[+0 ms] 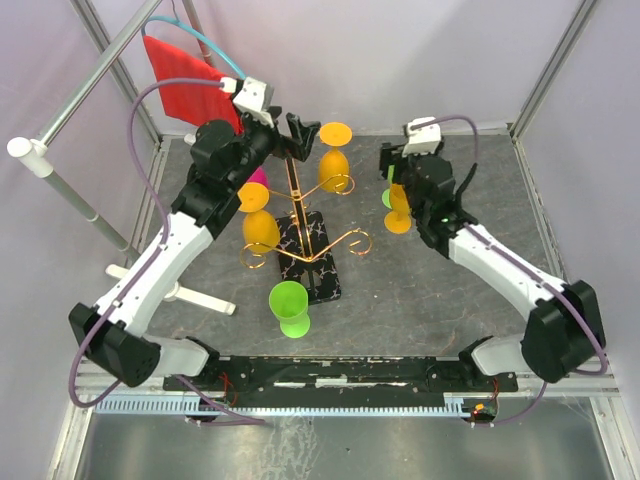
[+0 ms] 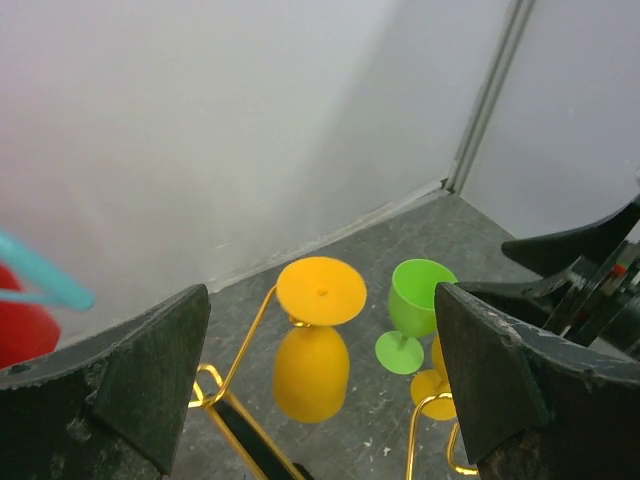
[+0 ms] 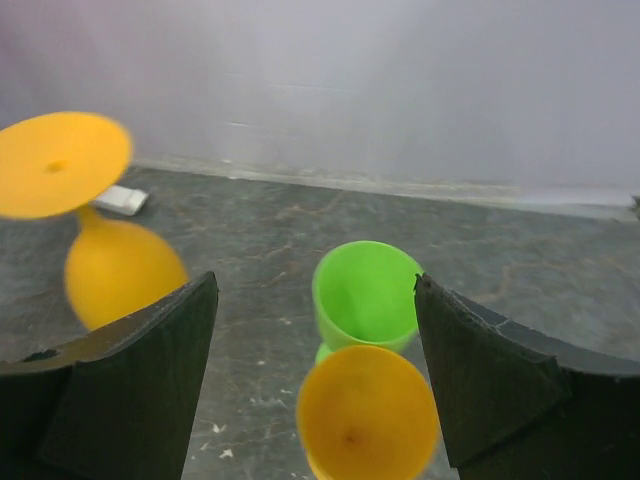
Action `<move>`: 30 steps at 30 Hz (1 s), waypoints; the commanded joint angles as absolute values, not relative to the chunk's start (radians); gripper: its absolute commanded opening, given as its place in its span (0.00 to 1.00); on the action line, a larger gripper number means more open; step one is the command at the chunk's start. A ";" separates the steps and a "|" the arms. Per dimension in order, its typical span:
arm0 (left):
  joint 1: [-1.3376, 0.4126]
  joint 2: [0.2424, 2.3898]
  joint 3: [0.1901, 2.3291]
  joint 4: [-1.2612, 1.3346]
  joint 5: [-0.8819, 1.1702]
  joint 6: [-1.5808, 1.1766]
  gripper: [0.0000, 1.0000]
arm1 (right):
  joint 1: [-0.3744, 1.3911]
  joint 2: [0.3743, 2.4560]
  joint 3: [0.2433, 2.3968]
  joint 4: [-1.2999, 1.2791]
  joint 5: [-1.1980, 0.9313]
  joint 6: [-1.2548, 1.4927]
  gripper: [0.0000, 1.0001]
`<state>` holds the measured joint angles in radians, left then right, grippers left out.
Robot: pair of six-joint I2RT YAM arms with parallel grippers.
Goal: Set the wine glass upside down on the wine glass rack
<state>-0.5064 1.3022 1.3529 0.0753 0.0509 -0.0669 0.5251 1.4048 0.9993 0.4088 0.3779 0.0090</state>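
The wine glass rack (image 1: 318, 262) stands mid-table on its black marbled base. An orange glass (image 1: 335, 165) hangs upside down on its far arm, and it shows in the left wrist view (image 2: 311, 370) and the right wrist view (image 3: 118, 270). A second orange glass (image 1: 260, 228) hangs on the left arm. My left gripper (image 1: 298, 130) is open and empty above the rack's top. My right gripper (image 1: 395, 190) is open above a third orange glass (image 1: 398, 215), whose round end (image 3: 368, 412) lies below the fingers. A green glass (image 3: 365, 292) stands upright just beyond it.
Another green glass (image 1: 290, 305) stands upright in front of the rack's base. A pink glass (image 1: 258, 178) shows behind the left hanging glass. A red cloth (image 1: 185, 75) hangs at the back left. A white pole stand (image 1: 60, 170) is at the left. Grey walls close the back.
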 commanded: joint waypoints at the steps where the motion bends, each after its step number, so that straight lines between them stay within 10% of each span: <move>1: -0.509 1.389 1.509 0.034 0.190 -0.001 0.99 | 0.450 1.328 1.093 0.037 0.485 0.158 0.87; 30: -0.510 1.464 1.621 -0.159 0.213 0.008 0.99 | 0.279 1.396 1.116 -0.225 0.298 0.300 0.84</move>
<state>-0.5064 1.5188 1.5951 -0.1524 0.2382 -0.0269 0.2859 1.3869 1.0992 -0.2771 0.3279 0.2916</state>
